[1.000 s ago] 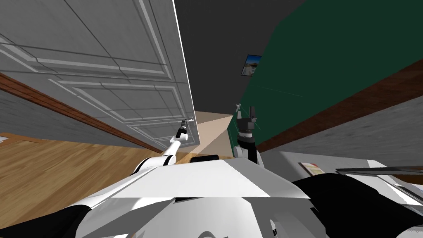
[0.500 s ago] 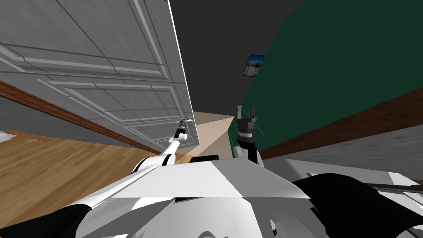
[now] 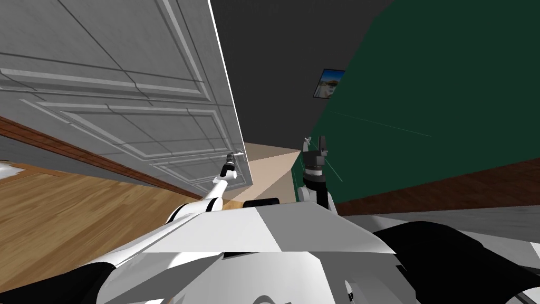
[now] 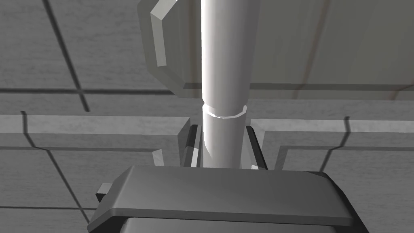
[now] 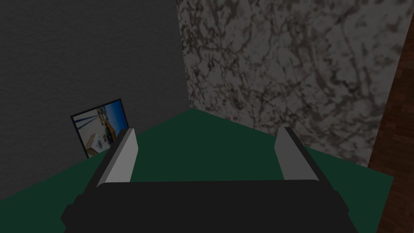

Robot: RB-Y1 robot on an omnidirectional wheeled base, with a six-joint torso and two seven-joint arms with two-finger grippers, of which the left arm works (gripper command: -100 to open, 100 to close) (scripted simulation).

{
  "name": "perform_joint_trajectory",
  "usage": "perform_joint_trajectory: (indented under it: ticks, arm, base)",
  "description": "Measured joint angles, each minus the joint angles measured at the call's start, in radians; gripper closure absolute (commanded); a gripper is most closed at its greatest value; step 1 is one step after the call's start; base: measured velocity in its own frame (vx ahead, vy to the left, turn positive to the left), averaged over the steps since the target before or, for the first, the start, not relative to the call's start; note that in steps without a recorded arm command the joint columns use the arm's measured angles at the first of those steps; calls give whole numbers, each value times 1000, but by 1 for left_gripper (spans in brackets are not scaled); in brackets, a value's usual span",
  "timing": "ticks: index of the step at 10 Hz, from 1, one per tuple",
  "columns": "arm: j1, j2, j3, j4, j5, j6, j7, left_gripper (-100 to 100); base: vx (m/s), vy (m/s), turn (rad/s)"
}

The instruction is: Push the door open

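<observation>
A grey panelled door [image 3: 132, 95] fills the left of the head view, its free edge facing the gap ahead. My left gripper [image 3: 230, 157] reaches out to the silver lever handle [image 3: 238, 153] near that edge. In the left wrist view the handle [image 4: 224, 81] runs between my fingers [image 4: 193, 146], which press its sides, so the left gripper [image 4: 222, 139] is shut on it. The handle's angular plate [image 4: 161, 48] sits on the door just beyond. My right gripper [image 3: 314, 140] is held up beside the green wall, open [image 5: 206, 139] with nothing between its fingers.
A dark green wall [image 3: 422, 95] with a brown skirting [image 3: 448, 187] runs along the right. A small picture [image 3: 329, 83] hangs on the dark grey wall ahead. Beige floor [image 3: 269, 166] shows through the gap; wood floor [image 3: 68, 211] lies at left.
The gap between the door's edge and the picture has widened: the door has swung a little further away, my left gripper staying on the handle. The view has turned, the green wall sliding right.
</observation>
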Motion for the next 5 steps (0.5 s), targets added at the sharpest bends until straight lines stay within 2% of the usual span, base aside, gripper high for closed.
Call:
perform_joint_trajectory:
  ticks: [2, 4, 5]
  arm:
    - [-35, 15, 12, 57, 5, -32, 0, 100]
    - [-36, 21, 27, 77, 10, -44, -3, 100]
    - [-27, 24, 34, 66, 12, -37, -4, 100]
  base:
    - [82, -38, 15]
    - [144, -108, 71]
    - [146, -92, 73]
